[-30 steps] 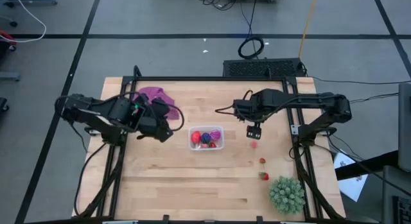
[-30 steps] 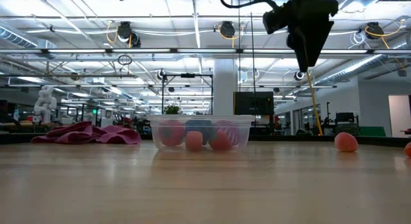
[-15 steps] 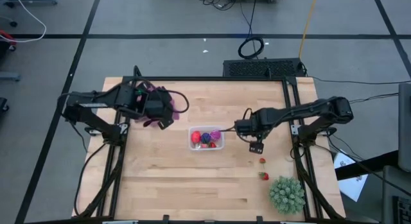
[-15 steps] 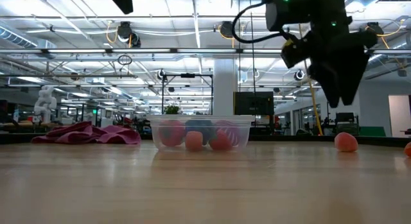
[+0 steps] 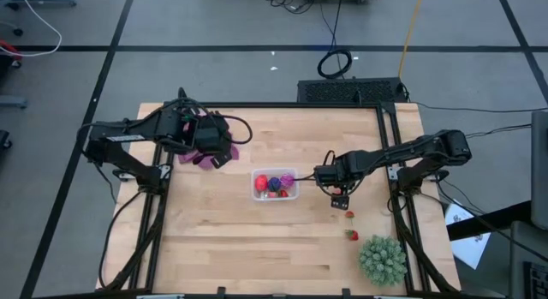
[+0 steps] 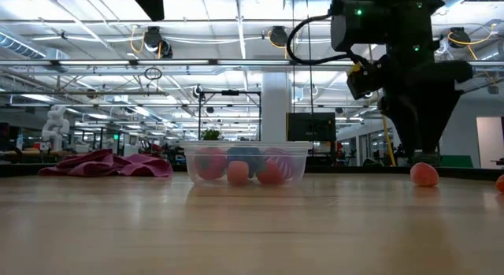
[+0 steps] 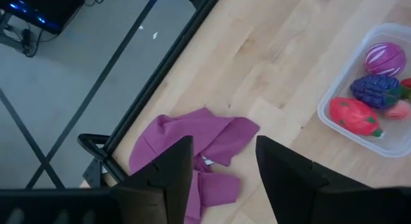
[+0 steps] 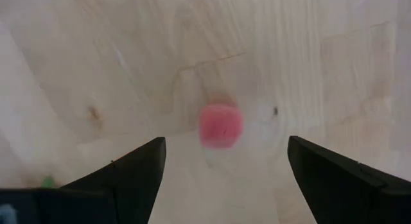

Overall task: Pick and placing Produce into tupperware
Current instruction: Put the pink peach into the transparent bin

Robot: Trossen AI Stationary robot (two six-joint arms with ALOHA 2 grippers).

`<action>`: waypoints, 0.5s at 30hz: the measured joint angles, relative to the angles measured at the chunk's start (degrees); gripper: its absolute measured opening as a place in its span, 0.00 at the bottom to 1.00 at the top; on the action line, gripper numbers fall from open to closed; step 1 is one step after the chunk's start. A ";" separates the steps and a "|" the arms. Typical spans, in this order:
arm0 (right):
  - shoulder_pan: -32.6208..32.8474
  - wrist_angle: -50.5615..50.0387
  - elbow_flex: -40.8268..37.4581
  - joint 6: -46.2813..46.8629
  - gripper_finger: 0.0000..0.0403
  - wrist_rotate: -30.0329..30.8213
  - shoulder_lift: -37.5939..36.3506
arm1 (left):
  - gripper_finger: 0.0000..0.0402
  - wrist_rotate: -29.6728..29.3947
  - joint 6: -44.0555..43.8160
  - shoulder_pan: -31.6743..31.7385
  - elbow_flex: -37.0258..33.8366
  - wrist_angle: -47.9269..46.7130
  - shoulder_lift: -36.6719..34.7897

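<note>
From above, the right hand (image 5: 340, 199) hangs just right of the tupperware (image 5: 275, 184), hiding the pink fruit below it; the left hand (image 5: 216, 156) waits far off, fingers partly apart. From the worktop (image 6: 252, 228), the round pink fruit (image 6: 424, 174) sits under the hand. Its wrist view shows fingers spread wide, fruit between them.

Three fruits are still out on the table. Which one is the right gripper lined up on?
The pale pink fruit, directly under the open right gripper. The two red strawberries lie farther off, toward the green plant.
</note>
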 joint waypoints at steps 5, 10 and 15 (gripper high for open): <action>-0.56 2.93 -2.96 -0.26 0.79 0.02 0.00 | 0.45 0.00 -0.04 0.00 0.00 0.00 0.00; -1.39 5.11 -4.96 -1.15 0.79 0.00 0.00 | 0.44 0.00 -0.12 0.00 0.00 0.00 0.00; -2.13 8.71 -6.47 -1.74 0.79 -1.30 0.00 | 0.44 0.00 -0.20 0.01 0.00 0.00 0.00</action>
